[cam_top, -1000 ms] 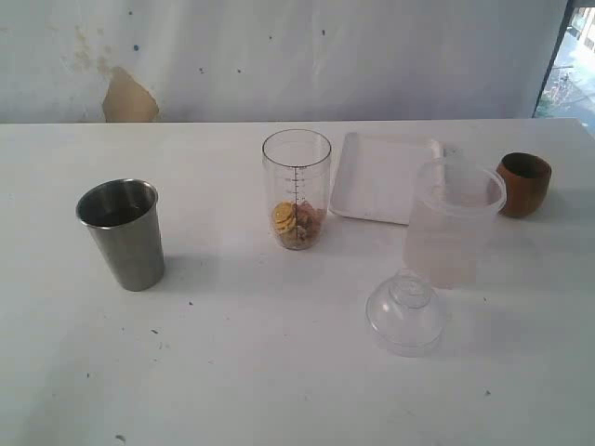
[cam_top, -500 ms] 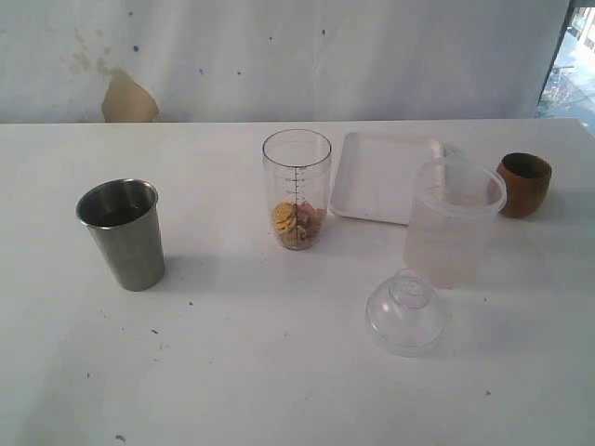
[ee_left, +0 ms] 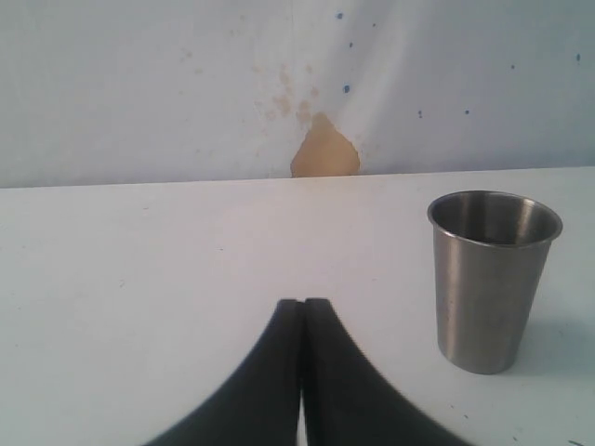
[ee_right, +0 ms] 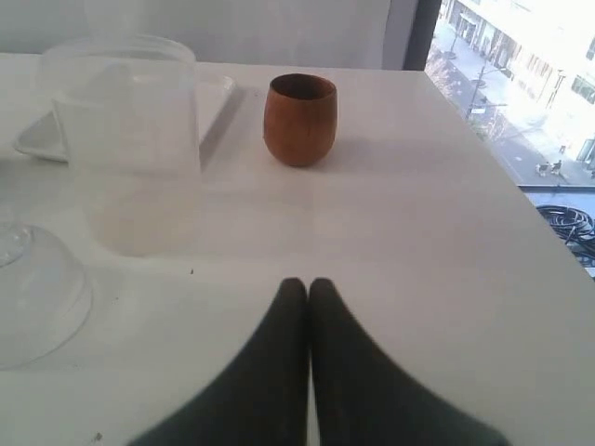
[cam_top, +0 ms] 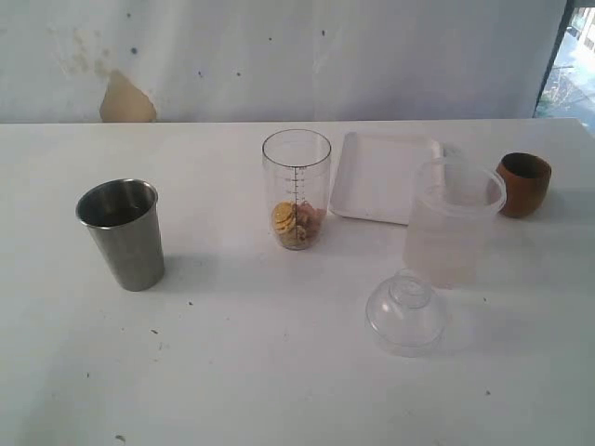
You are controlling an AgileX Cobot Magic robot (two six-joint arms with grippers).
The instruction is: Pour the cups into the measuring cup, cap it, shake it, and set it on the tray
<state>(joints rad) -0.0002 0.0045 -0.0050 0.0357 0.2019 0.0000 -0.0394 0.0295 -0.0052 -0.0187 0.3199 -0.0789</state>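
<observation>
The steel tumbler stands upright at the table's left, also seen in the left wrist view. The clear measuring cup stands mid-table with gold and brownish bits at its bottom. Behind it lies the white tray. The wooden cup sits at the far right, upright in the right wrist view. My left gripper is shut and empty, short of the tumbler. My right gripper is shut and empty, short of the wooden cup. Neither gripper shows in the exterior view.
A frosted plastic container stands between tray and wooden cup, also in the right wrist view. A clear domed lid lies in front of it. The table's right edge runs close to the wooden cup.
</observation>
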